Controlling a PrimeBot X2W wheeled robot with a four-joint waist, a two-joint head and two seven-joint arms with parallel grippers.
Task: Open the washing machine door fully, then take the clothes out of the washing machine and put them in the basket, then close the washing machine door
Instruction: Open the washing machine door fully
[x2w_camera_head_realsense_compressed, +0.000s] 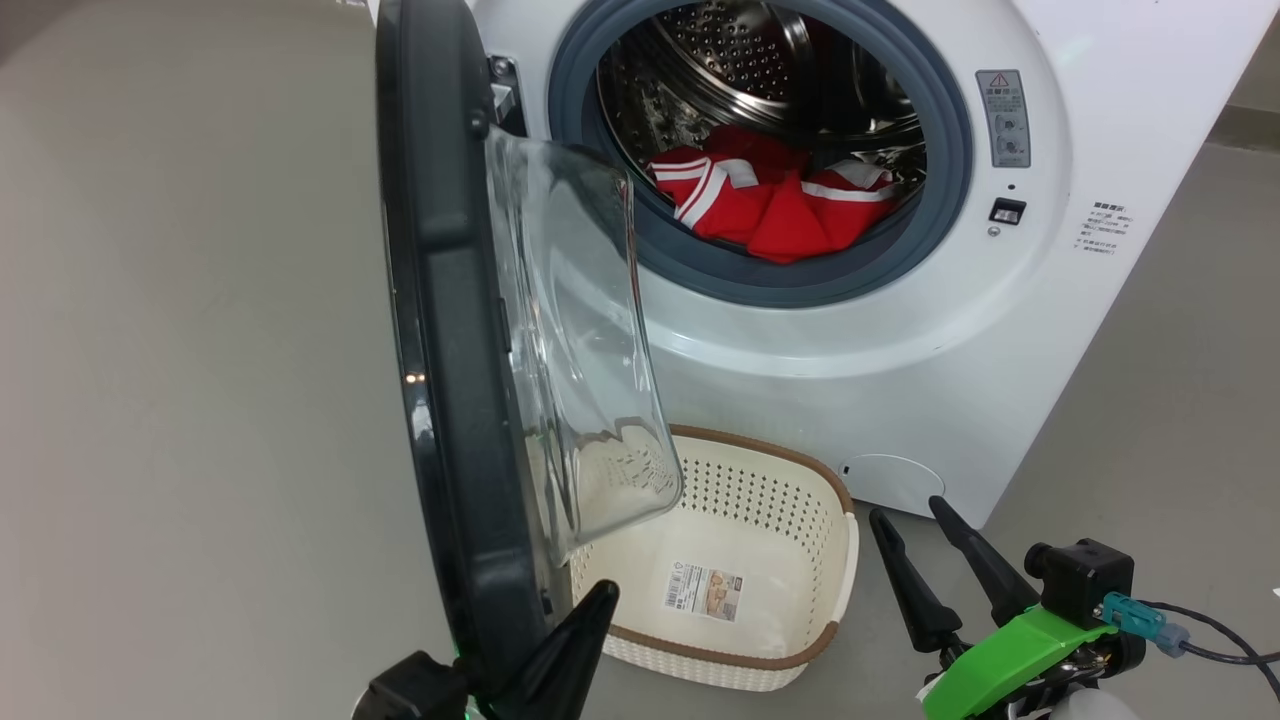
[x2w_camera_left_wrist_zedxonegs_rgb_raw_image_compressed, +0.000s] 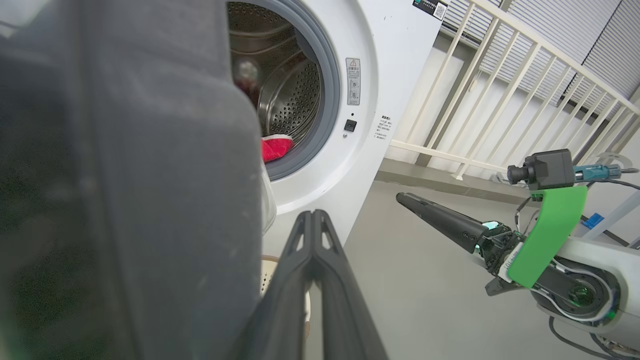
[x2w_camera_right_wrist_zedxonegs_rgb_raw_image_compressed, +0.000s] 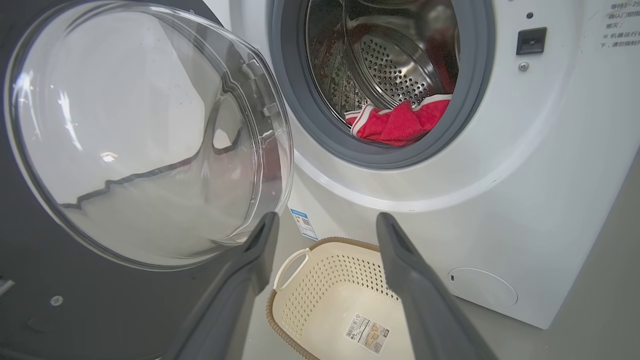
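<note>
Inside the washing machine (x2w_camera_head_realsense_compressed: 850, 340) drum, red clothes (x2w_camera_head_realsense_compressed: 780, 200) lie heaped. Washing machine door (x2w_camera_head_realsense_compressed: 450, 300) stands out wide, perhaps not fully. Basket (x2w_camera_head_realsense_compressed: 790, 480) below holds no clothes. Left gripper (x2w_camera_head_realsense_compressed: 590, 600) pinched closed on nothing at the door rim, contact unclear. Right gripper (x2w_camera_head_realsense_compressed: 905, 510) spread wide, empty. Unloading and closing are left.

Bright, even indoor light, shadows soft. Glare spots on the glass of the washing machine door (x2w_camera_right_wrist_zedxonegs_rgb_raw_image_compressed: 150, 135) and on the drum (x2w_camera_head_realsense_compressed: 740, 60). Left wrist view: door close to lens, dark, out of focus. Wrist views bend straight edges.
</note>
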